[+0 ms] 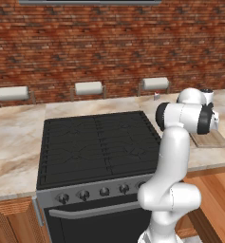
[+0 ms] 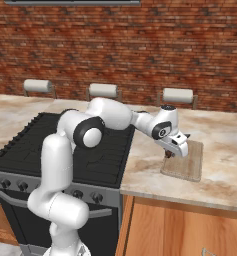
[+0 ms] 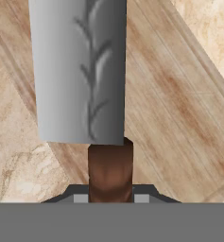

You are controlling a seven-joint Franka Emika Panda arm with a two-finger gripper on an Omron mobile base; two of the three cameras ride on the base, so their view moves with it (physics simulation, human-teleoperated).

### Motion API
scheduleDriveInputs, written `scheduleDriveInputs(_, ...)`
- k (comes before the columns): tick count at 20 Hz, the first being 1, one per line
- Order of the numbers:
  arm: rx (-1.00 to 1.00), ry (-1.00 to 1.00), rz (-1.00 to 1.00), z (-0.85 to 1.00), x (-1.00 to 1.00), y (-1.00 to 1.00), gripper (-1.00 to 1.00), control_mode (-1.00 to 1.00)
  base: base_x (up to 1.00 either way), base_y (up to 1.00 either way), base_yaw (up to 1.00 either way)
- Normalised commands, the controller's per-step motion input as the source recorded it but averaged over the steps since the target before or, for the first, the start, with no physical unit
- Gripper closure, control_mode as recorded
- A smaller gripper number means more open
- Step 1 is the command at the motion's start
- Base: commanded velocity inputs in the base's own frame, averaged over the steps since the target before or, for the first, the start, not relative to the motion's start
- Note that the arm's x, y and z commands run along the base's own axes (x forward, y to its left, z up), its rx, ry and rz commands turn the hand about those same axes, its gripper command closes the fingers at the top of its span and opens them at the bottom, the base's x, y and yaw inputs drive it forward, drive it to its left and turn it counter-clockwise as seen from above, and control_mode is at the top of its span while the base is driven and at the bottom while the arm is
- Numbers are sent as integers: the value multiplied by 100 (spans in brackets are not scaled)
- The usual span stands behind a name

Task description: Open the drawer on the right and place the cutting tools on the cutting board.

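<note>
Left base view: we see the arm [image 1: 173, 156] rising at lower right, its upper links covering most of the cutting board [image 1: 211, 139] on the beige desk [image 1: 16, 137] right of the black stove [image 1: 97, 144]. Three paper-towel rolls [image 1: 89, 88] stand by the brick wall.

Right base view: we see the fingers [image 2: 168, 154] just above the board's [image 2: 187, 162] left edge, pointing down, something small and dark between them. The drawer under the desk looks pulled open, though the angle leaves us unsure.

Hand view: we see the fingers [image 3: 111, 197] narrow, clamped on the brown handle of a knife [image 3: 80, 71]; its broad grey blade extends away over the board [image 3: 175, 99] and the desk [image 3: 19, 160].
</note>
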Motion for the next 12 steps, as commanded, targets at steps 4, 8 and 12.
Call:
scheduleDriveInputs(4,0,0,-1,-10,0,-14,100,-100,0,0,0)
scheduleDriveInputs(8,0,0,0,-14,0,0,100,-100,0,0,0)
scheduleDriveInputs(12,0,3,0,-20,0,0,100,-100,0,0,0)
